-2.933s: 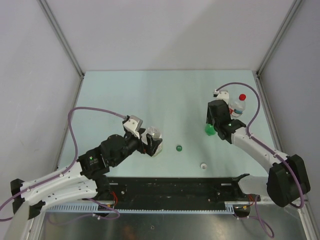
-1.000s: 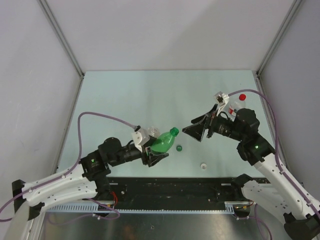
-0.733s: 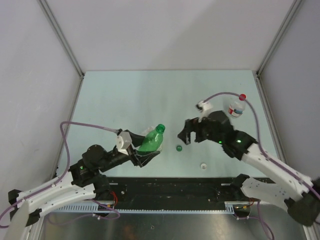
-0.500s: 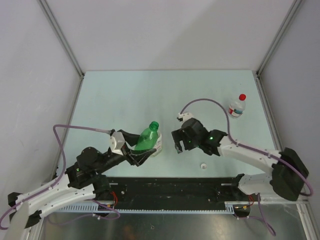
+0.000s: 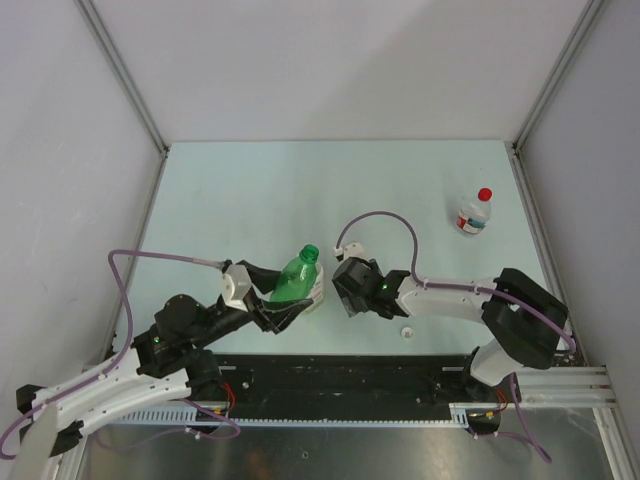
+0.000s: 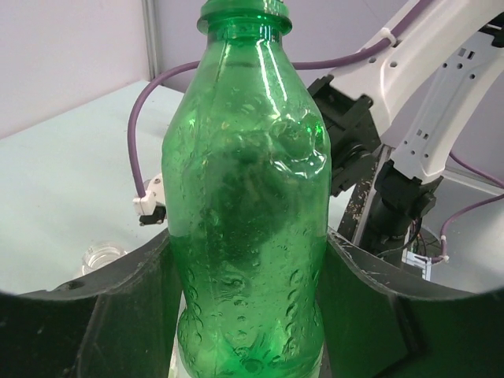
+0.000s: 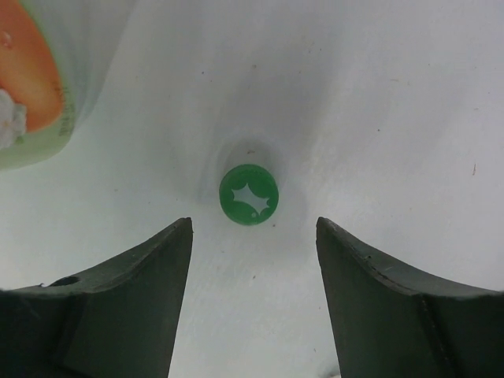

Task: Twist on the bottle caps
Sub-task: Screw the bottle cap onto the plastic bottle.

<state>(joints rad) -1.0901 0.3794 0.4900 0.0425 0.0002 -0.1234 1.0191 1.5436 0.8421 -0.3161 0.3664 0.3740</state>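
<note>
Working the pick: straddling the small green round plastic cap (image 7: pixel 249 194) on the table (image 5: pixel 250 190) with the right gripper (image 7: pixel 252 228), jaws wide, holding nothing. Needing descent, then pinch. Clamping the uncapped green plastic bottle (image 6: pixel 248 157) in the left gripper (image 6: pixel 248 260). Counting three caps: white round cap (image 5: pixel 407 331) nearest, green, red round cap (image 5: pixel 485 194) farthest, on the small clear bottle (image 5: pixel 470 218); three bottles.

White arm links (image 5: pixel 100 375), black joints (image 5: pixel 520 322), purple cables (image 5: pixel 385 215), dark wedge jaws, green lights (image 5: pixel 155 341)

A translucent green bottle (image 6: pixel 248 220) is seen. The green cap (image 7: pixel 249 194) is marked with a pale star. A red cap (image 5: pixel 485 194) and a white cap (image 5: pixel 407 331) are shown. The table (image 5: pixel 300 190) is pale mint.
</note>
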